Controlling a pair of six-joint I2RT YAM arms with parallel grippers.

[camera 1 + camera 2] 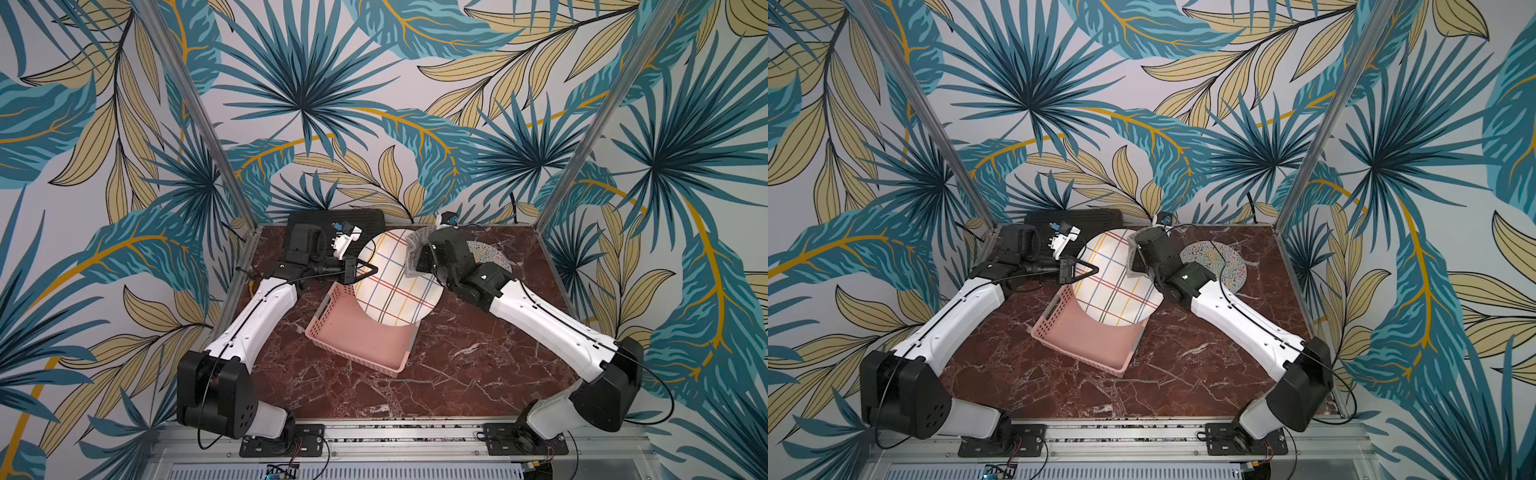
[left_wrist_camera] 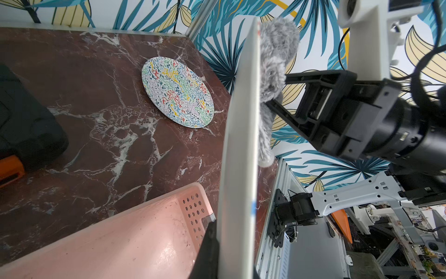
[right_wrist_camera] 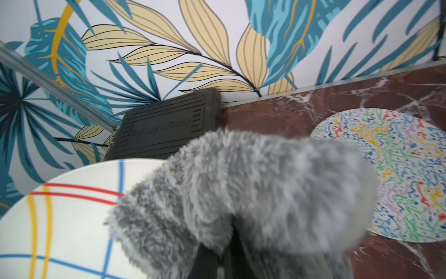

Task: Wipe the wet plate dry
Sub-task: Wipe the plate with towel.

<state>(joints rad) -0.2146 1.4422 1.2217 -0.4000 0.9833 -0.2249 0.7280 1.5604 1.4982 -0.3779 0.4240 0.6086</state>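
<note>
Your left fingers (image 1: 374, 269) were closed tight on the left rim of the striped plate (image 1: 395, 282), holding it up off the bench (image 1: 457, 365) and tilted, with its face turned up toward the top views. Your right fingers (image 2: 274, 106) were clamped on a bunched grey fluffy cloth (image 2: 275, 60). In the left wrist view, that cloth was pressed against the plate's face near its far right edge. In both top views the right arm's wrist hid most of the grip, and only a fold of cloth showed beside it.

The plate hung over the far right corner of the pink basket (image 1: 357, 345), which sat near the middle of the bench, turned at an angle. You could not tell whether the plate's lower edge touched the basket. Right of the plate, behind your right arm, a second plate with a coloured squiggle pattern (image 1: 1221, 262) lay flat on the bench. A black case (image 3: 166, 125) sat against the far wall on the left, behind your left arm.
</note>
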